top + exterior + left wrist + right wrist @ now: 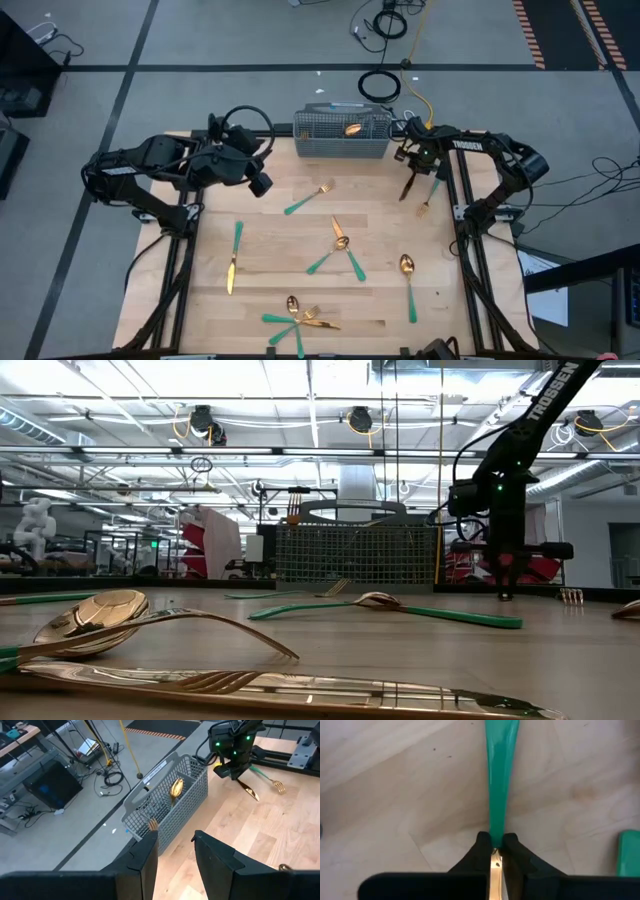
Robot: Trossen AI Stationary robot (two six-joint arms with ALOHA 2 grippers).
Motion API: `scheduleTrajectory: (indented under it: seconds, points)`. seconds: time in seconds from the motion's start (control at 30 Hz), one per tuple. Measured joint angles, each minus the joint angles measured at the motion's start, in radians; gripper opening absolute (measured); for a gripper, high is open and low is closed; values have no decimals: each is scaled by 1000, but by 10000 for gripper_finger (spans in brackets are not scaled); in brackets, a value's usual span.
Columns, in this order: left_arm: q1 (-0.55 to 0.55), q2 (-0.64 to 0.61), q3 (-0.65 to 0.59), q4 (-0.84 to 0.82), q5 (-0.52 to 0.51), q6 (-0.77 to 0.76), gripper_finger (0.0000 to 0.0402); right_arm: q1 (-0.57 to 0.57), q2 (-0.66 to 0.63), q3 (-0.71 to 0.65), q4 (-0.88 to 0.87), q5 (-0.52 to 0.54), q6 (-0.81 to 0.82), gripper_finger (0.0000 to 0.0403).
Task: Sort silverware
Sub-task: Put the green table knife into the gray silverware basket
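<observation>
Right wrist view: my right hand (pixel 494 851) is pinching a knife (pixel 498 780) on the desk (pixel 395 795); next I'm lifting it toward the caddy (pixel 340 135).

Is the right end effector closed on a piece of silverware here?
Yes: in the right wrist view the right end effector pinches a teal-handled knife at the neck.

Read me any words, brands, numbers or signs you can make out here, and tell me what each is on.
"TROSSEN": white letters on the right arm, readable in the low view and again from above.
White strip along the caddy rim: print too small to read.
Nothing else legible; the silverware shows no markings.
</observation>
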Motion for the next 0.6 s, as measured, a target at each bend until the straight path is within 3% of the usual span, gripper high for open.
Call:
scheduleTrajectory:
  seconds: [0.23, 0.6]
  points:
    - [0, 0, 0, 0, 0, 0, 134, 16, -17, -1, -26, -1, -63, 4]
    - [-2, 0, 0, 1, 1, -2, 134, 64, -152, -10, -113, -24, -48, 0]
